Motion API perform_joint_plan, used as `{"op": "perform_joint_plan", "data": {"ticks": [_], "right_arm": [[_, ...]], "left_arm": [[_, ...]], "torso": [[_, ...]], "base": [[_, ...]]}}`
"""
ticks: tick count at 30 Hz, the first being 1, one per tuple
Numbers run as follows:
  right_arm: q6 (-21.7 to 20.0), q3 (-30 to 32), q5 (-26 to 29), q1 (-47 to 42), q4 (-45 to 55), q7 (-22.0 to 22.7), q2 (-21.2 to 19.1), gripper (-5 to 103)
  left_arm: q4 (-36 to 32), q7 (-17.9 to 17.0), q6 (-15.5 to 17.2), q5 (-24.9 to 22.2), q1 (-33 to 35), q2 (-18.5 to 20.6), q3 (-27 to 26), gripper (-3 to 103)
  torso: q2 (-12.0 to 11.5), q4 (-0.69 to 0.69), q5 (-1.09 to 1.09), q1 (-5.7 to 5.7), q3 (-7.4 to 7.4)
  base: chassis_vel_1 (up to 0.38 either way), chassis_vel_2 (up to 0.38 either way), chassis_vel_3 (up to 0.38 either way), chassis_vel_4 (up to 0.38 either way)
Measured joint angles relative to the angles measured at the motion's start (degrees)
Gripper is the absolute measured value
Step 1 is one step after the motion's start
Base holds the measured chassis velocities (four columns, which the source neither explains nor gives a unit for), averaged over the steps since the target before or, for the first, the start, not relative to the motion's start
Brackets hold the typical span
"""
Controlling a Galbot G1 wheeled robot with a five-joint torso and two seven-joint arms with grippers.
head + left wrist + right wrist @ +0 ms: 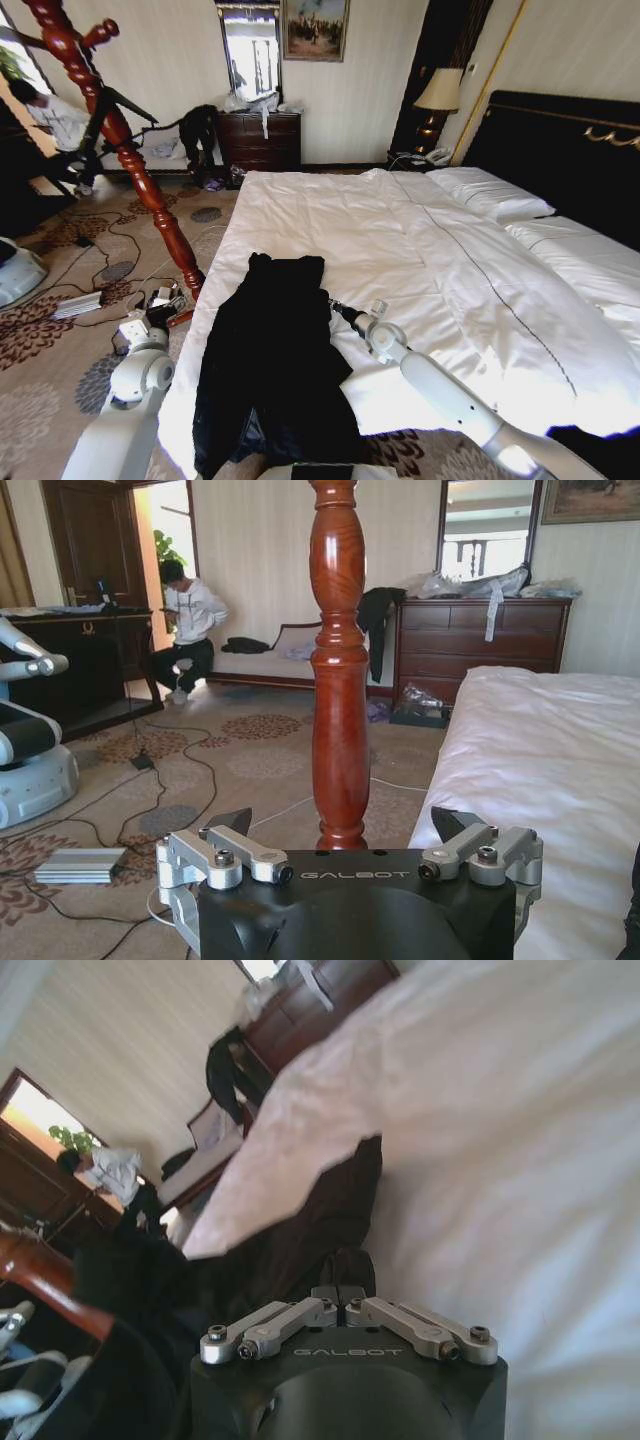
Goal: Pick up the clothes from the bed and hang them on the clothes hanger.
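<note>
Now the coat (272, 360) lies flat on the near left part of the bed (430, 260), stretched from near the middle of the duvet down over the near edge, its collar end pointing toward the far wall. It is dark and rumpled against the white cover.

Just right of it, the right gripper (334, 306) sits low over the duvet at the coat's right edge, touching or nearly touching the fabric. In the right wrist view the right gripper (343, 1272) has its fingers pressed together, tips meeting at the border where the coat (300, 1240) meets the white bed (500, 1160); whether any cloth is pinched between them cannot be told.

Left of the bed, off its near left corner, the left gripper (165, 300) hangs above the carpet, close to the foot of the hanger (120, 135). The left wrist view shows the left gripper (345, 825) with fingers spread wide, nothing between them, and the hanger's (338, 670) red-brown pole standing upright just beyond the gap. The bed's (540, 760) side shows to one side of it.

Cables and a silver box (78, 304) lie on the carpet to the left.
</note>
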Motion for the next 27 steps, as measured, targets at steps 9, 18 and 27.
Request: {"op": "perform_joint_plan", "data": {"ticks": [9, 18, 27], "right_arm": [[-1.0, 3.4, -0.8, 4.2, 7.2, 11.4, -2.3, 0], [-3.3, 4.5, -8.9, 4.5, 7.1, 15.5, -2.5, 0], [3.5, 5.4, -20.6, -0.4, 6.8, 14.3, -1.2, 18]], "left_arm": [[0.1, 0.0, 0.0, -0.2, -0.3, 0.2, 0.0, 100], [-0.1, 0.0, 0.0, -0.2, 0.4, 0.3, -0.3, 100], [-0.5, 0.0, 0.0, -0.2, 1.1, 0.5, -0.5, 100]], "torso": [[0.0, -0.01, 0.0, 0.0, 0.0], [0.0, 0.0, -0.01, 0.0, 0.0], [0.0, -0.01, 0.0, 0.0, 0.0]], "base": [[0.0, 0.0, 0.0, 0.0], [0.0, 0.0, 0.0, 0.0], [0.0, 0.0, 0.0, 0.0]]}}
